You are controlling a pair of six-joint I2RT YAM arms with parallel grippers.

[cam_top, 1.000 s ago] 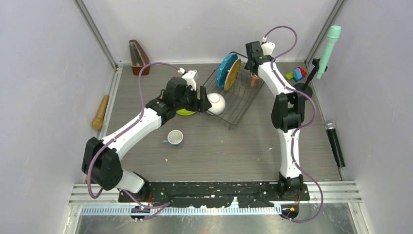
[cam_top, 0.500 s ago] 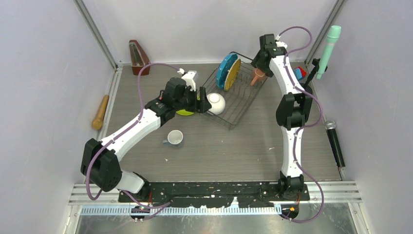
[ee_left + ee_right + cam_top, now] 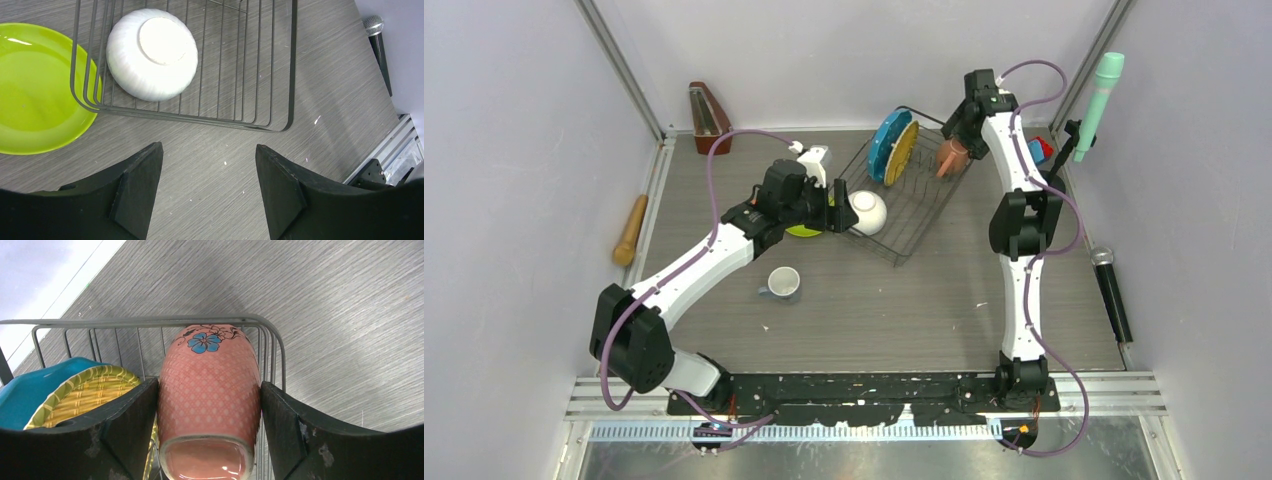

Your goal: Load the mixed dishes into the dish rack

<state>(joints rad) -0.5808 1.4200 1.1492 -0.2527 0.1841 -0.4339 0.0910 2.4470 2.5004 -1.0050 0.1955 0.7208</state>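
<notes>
While the left tool [image 3: 207,170] hangs wide and empty over the tabletop [image 3: 325,115] by the rack's [image 3: 280,127] left corner, the right tool [image 3: 210,405] clamps the pink mug [image 3: 210,370] over the rack's right corner, so racking it seems underway, needing a gentle lowering and release.

My left arm [image 3: 714,255] reaches forward, elbow bent, left jaws wide apart holding nothing; my right arm [image 3: 1021,220] stretches to the far side, right jaws pressed on both sides of the pink mug [image 3: 207,405]
</notes>
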